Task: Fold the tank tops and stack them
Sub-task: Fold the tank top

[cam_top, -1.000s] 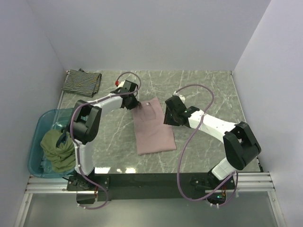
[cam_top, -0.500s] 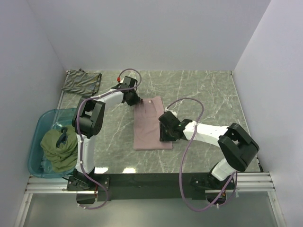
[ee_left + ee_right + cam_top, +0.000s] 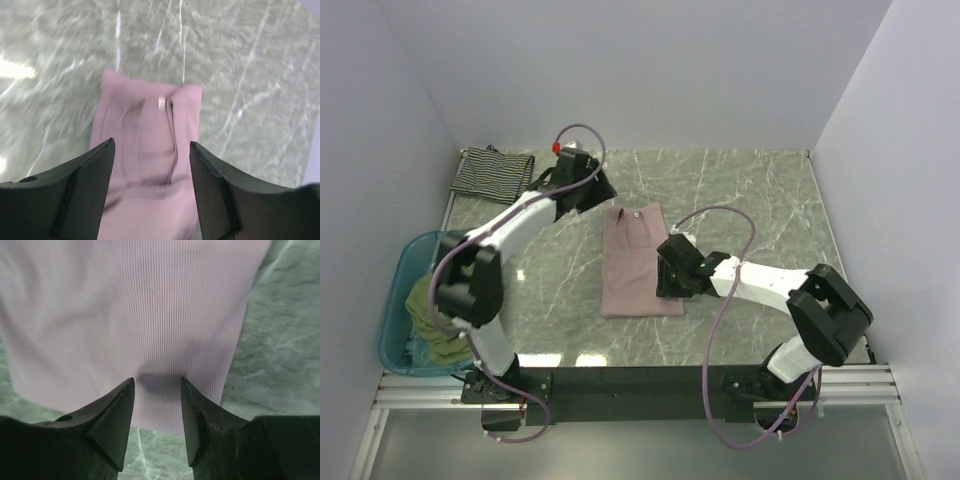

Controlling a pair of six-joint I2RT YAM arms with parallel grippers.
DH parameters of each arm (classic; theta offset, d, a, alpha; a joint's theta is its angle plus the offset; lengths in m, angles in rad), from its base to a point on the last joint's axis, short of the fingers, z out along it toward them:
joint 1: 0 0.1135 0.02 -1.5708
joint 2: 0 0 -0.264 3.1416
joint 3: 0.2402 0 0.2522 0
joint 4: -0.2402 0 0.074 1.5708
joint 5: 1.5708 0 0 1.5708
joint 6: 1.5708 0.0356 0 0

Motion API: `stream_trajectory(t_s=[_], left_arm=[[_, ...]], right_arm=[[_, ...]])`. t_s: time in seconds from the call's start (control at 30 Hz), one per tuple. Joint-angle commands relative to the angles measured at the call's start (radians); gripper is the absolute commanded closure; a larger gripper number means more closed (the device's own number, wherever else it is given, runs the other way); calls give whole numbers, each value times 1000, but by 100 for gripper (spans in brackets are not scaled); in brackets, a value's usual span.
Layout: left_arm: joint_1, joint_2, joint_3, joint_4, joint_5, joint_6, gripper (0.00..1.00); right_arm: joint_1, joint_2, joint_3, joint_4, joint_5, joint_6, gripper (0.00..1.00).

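Observation:
The dusty mauve-pink tank top [image 3: 632,265] lies flat mid-table as a long narrow rectangle, neck end far. My left gripper [image 3: 590,190] hovers open above and left of that neck end; in the left wrist view the pink top [image 3: 150,110] shows below the spread left gripper [image 3: 151,147], untouched. My right gripper [image 3: 669,276] sits low over the top's right side. Its jaws stand apart over the ribbed pink cloth [image 3: 130,300] near the hem, with nothing pinched in the right gripper [image 3: 157,381]. The striped tank top [image 3: 492,171] lies folded at the far left corner. The olive-green one [image 3: 438,318] is bunched in the tub.
A translucent blue tub [image 3: 400,283] stands at the table's left edge beside the left arm's base. White walls close in the table on the left, back and right. Purple cables loop over both arms.
My left gripper opened, let go of the pink top's neck end and rose almost straight up. The pink top went from tilted to straight. My right gripper slid nearer along its right side.

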Motion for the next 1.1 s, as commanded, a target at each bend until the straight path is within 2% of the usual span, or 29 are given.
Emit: stream_trajectory(t_s=[0.0,0.13,0.33,0.47,0.67,1.07], left_arm=[[-6,-162,-143,-64,-25,-4,33],[-29,-351,-447,-60,-19,-47,34],[-136,-569,-732,0,76,-135,38],[-211,-638,-819,31,116,-211,38],[-280,-624,-902,74,116,-294,38],[-313,-566,-926,75,21,-414,43]], right_arm=[[-18,-113,-10,0,81,43,50],[-47,-243,-86,-25,106,93,44],[-64,-380,-209,-26,49,160,41],[-66,-415,-316,30,-28,201,41],[-64,-408,-384,139,-98,253,41],[-64,-374,-418,179,-80,307,48]])
